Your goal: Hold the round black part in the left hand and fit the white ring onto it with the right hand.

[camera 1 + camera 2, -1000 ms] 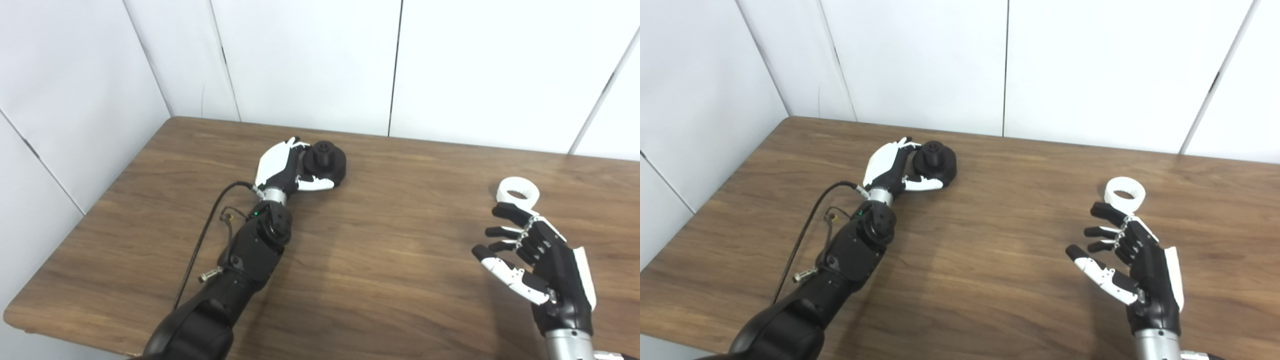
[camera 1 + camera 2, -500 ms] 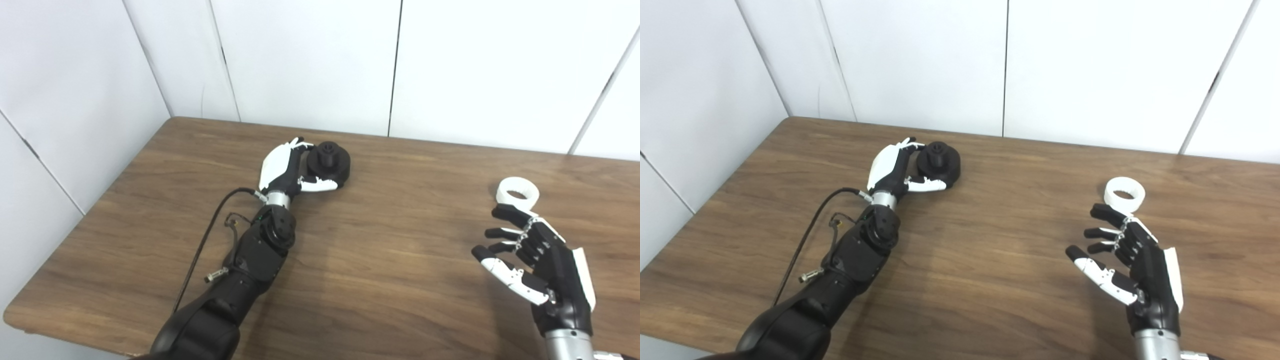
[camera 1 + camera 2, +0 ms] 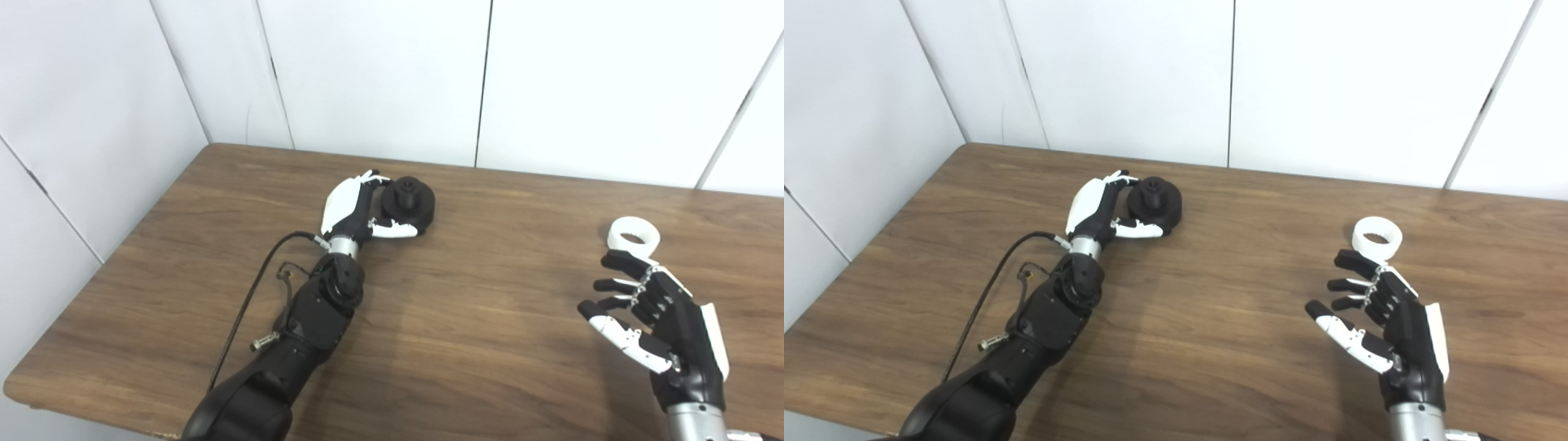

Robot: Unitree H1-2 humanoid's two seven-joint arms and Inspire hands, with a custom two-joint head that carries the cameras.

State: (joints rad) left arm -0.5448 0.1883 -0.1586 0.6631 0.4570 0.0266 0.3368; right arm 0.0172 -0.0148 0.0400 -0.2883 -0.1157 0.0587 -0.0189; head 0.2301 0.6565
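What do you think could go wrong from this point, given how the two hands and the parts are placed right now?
The left hand cups the round black part from one side only, thumb along its near edge, with the part apparently on the table; closing might push it away instead of gripping it. The right hand is partly open just short of the white ring, which lies flat; fingertips could nudge it off toward the table's far right edge. The two parts sit far apart, so alignment must come later.

Left arm: extended forward from the lower left, forearm angled up and right, cable looped beside the wrist. Left robot hand: fingers curled, thumb extended rightward. Right arm: enters at the lower right, wrist upright. Right robot hand: raised, holding nothing, fingers spread and pointing left.
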